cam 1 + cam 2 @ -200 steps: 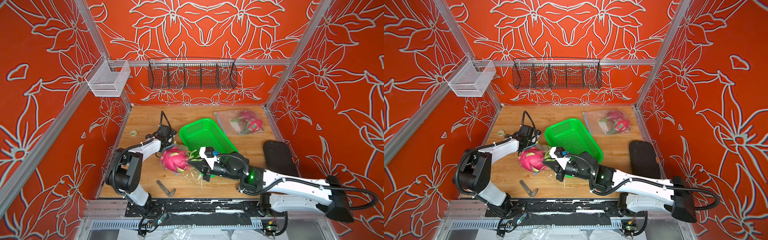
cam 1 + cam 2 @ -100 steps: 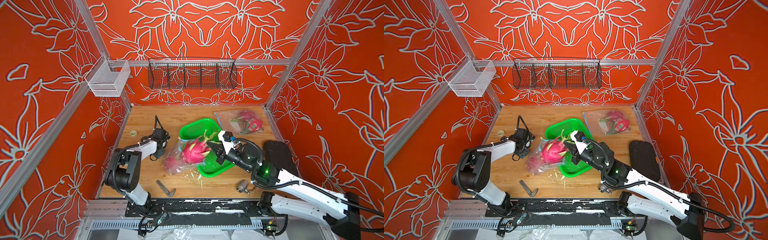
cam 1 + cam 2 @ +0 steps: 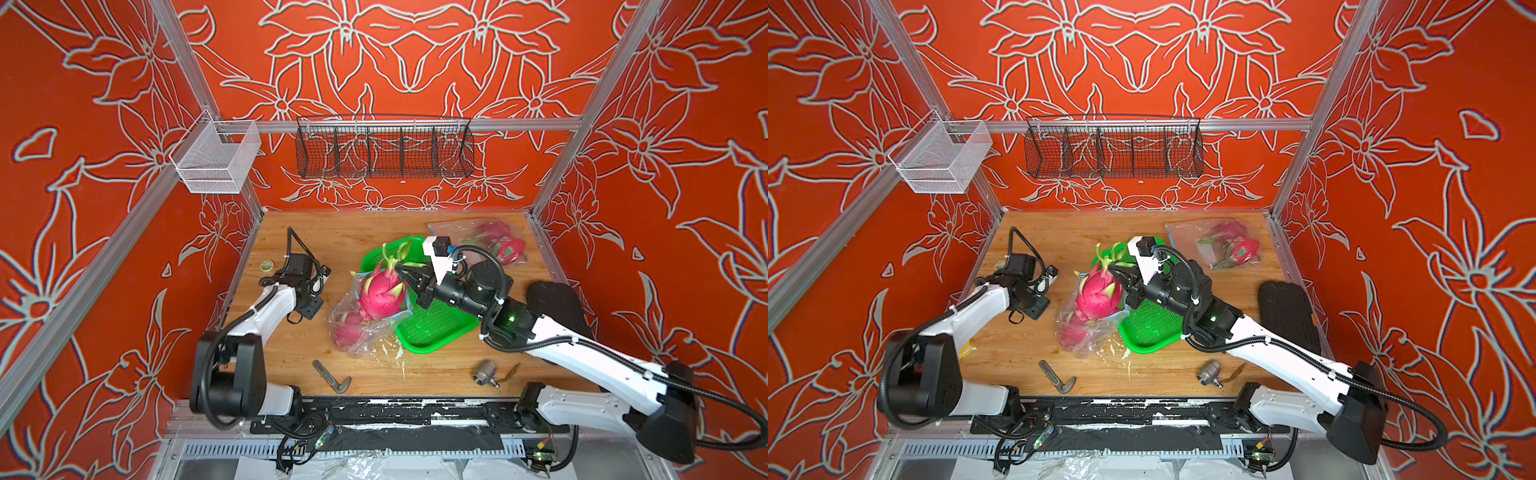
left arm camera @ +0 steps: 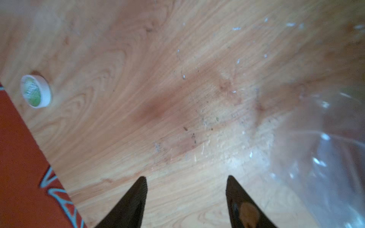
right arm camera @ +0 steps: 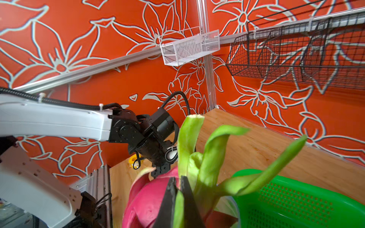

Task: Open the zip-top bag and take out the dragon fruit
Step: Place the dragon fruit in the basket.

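Wood worktop [image 3: 291, 232], orange floral walls. R gripper [image 3: 409, 277] pinches 1 green scale of dragon fruit [image 3: 381, 293], mostly out of zip-top bag [image 3: 353, 328] near worktop centre. L gripper [image 4: 184, 179] spread, empty. Lift slow & straight; scale may tear.

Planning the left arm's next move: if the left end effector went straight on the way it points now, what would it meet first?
Probably the wooden tabletop: the open left end effector aims at wood between the small white cap and the clear bag, touching neither. Depth is unclear.
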Controlling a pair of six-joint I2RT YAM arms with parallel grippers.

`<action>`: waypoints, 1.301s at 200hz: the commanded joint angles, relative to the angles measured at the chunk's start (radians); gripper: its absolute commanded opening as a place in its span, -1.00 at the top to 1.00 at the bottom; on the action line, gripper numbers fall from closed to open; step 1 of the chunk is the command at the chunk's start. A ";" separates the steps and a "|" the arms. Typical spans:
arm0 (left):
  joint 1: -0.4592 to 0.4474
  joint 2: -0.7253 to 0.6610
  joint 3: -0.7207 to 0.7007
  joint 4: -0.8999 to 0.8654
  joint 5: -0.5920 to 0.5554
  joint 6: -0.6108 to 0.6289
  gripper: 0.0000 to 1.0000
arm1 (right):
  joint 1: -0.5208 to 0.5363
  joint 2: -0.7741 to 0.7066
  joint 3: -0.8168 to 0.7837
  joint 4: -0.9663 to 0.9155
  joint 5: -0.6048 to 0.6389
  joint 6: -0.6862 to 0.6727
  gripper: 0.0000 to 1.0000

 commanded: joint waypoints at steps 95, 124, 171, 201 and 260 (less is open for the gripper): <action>-0.125 -0.226 -0.119 -0.126 0.397 -0.048 -0.64 | -0.010 0.366 0.172 0.766 -0.044 0.582 1.00; -0.269 -0.099 -0.134 -0.023 0.210 -0.102 -0.63 | -0.010 0.324 0.165 0.735 -0.045 0.546 1.00; -0.336 0.047 -0.070 -0.067 0.007 -0.127 -0.61 | -0.034 0.162 0.195 0.437 -0.027 0.324 1.00; -0.317 -0.073 -0.091 -0.092 -0.006 -0.080 -0.64 | -0.073 0.016 0.242 0.108 0.038 0.105 1.00; -0.150 -0.314 -0.011 -0.221 0.039 0.011 -0.70 | -0.191 -0.087 0.150 -0.133 0.134 -0.048 1.00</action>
